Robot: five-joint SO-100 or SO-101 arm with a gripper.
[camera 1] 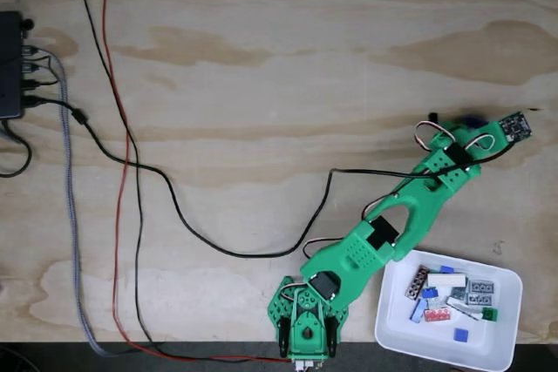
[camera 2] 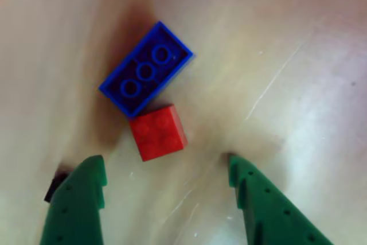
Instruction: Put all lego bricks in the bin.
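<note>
Fixed view: the bin sits on the table at lower right, just beside the green arm. I count roughly ten lego bricks lying loose in it, clustered toward its upper half: white, grey, red, blue, green and a dark one, with one small blue brick apart from the rest, lower down.

The arm stretches up and right from its base, past the bin. A black box with cables sits at the left edge.

Other view: my hand stands part open, holding nothing, both green fingers down near the wood. Just ahead lie a blue brick, hollow side up, and a red brick, touching corner to edge.
</note>
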